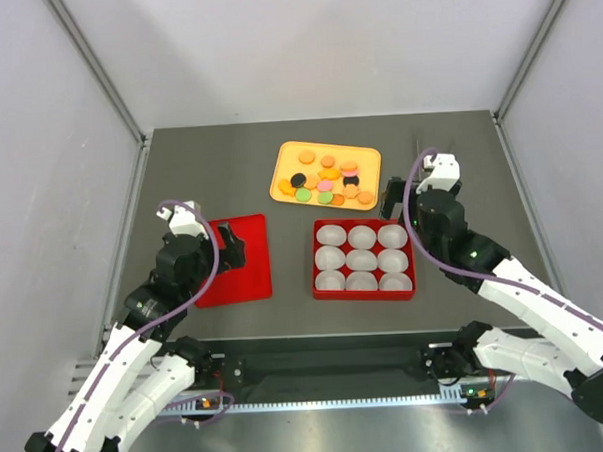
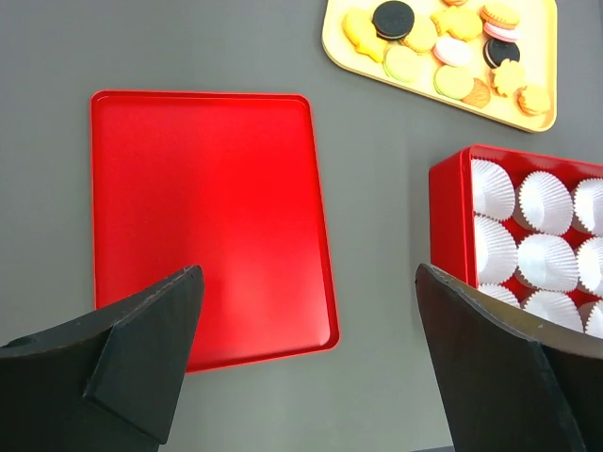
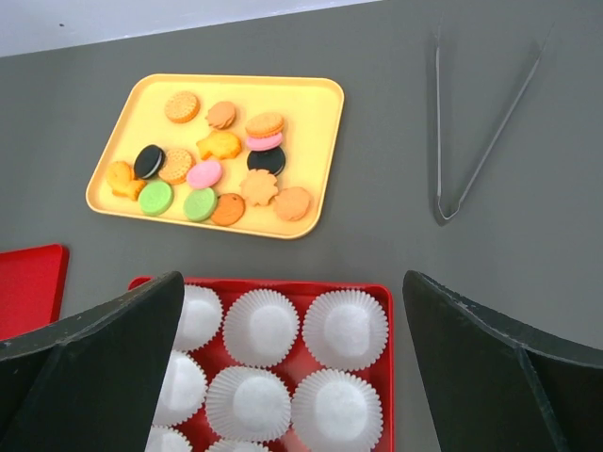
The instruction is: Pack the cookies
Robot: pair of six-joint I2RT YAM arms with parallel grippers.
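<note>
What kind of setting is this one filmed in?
Probably a lab robot test cell, not a kitchen: plain white walls box in a grey table, and the props look staged, a yellow tray of cookies near a red box of paper cups.

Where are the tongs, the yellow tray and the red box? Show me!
tongs (image 3: 446, 216): right wrist view, joined end.
yellow tray (image 3: 316, 122): right wrist view, bare right part.
red box (image 2: 448, 217): left wrist view, left wall.

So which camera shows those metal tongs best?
The right wrist view: the tongs lie clear and sharp beside the yellow tray. The top view shows only a faint sliver; the left wrist view misses them.
</note>
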